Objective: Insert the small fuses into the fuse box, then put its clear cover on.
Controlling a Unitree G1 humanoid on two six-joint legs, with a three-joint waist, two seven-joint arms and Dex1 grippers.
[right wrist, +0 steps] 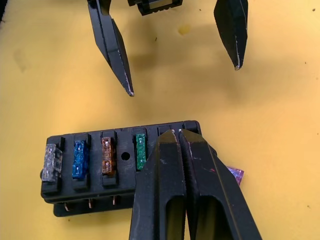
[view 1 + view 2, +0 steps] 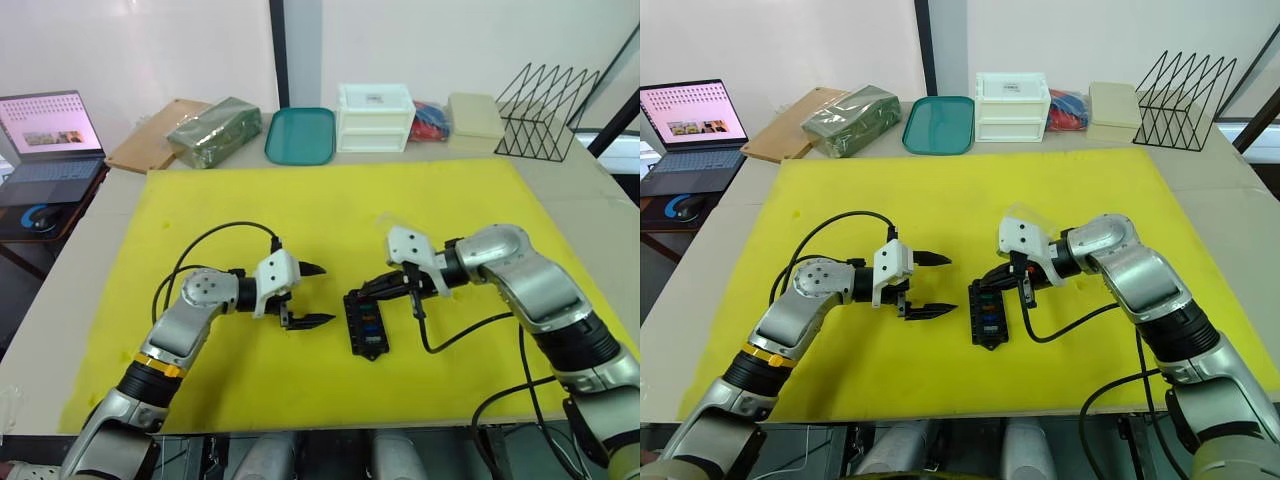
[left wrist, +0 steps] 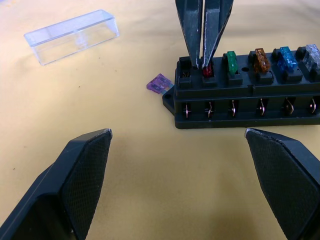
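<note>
Fuse box [image 2: 364, 322] near centre on yellow surface [image 2: 200, 200], five fuses seated. Right pincer [image 3: 202, 59] closed on red fuse [image 3: 207, 71] at end slot. Left pincer [image 2: 312, 295] wide open, empty, just left. Purple fuse [image 3: 158, 83] loose beside box; clear cover [image 3: 72, 36] beyond.

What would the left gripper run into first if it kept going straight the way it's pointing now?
Most likely the fuse box: it sits dead ahead of the open left gripper, with bare yellow mat between. The right gripper is just beyond, pinching the red fuse.
</note>
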